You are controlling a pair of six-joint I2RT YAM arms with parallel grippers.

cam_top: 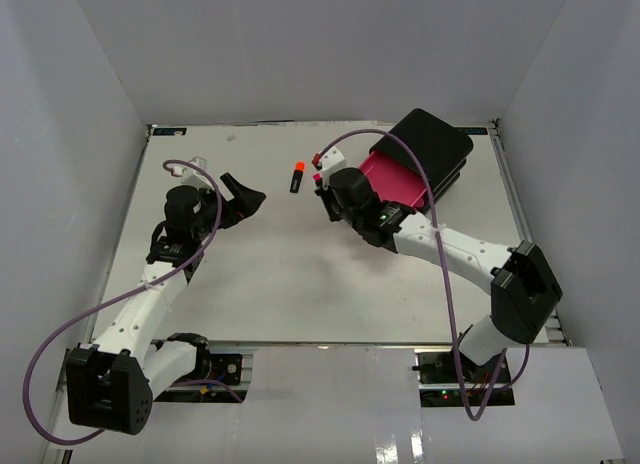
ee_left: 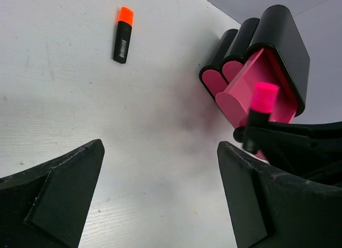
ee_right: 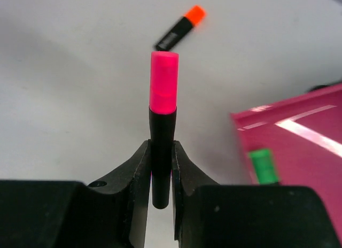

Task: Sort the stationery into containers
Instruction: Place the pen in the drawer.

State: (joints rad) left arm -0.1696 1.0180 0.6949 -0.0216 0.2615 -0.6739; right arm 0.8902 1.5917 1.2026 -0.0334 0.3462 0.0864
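The pink-capped highlighter (ee_right: 162, 109) is pinched between the fingers of the right gripper (ee_right: 161, 162). Its black barrel is clamped, and its pink cap stands out beyond the fingertips. It is held above the table (cam_top: 300, 274), just beside the open pink drawer (ee_right: 299, 146) that is pulled out of the black drawer box (cam_top: 432, 144), and it is not yet over that drawer. In the left wrist view the same highlighter (ee_left: 262, 106) is seen upright in front of the drawer (ee_left: 256, 79). Two other pink fronts are seen pushed in flush with the box (ee_left: 286, 39).

A green cap (ee_right: 263, 165) is seen inside the open drawer near its front edge. The rest of that item is hidden behind the gripper, so it cannot be told what it is.

An orange-capped highlighter (cam_top: 297, 177) lies flat on the table, on the open-drawer side of the drawer box and a little beyond the right gripper (cam_top: 323, 177). It is touched by nothing.

The left gripper (cam_top: 245, 196) is held farther from the drawer box than the orange-capped highlighter. Its jaws are spread wide and nothing is held between them. In its own wrist view the bare table is seen through the gap (ee_left: 160, 178).
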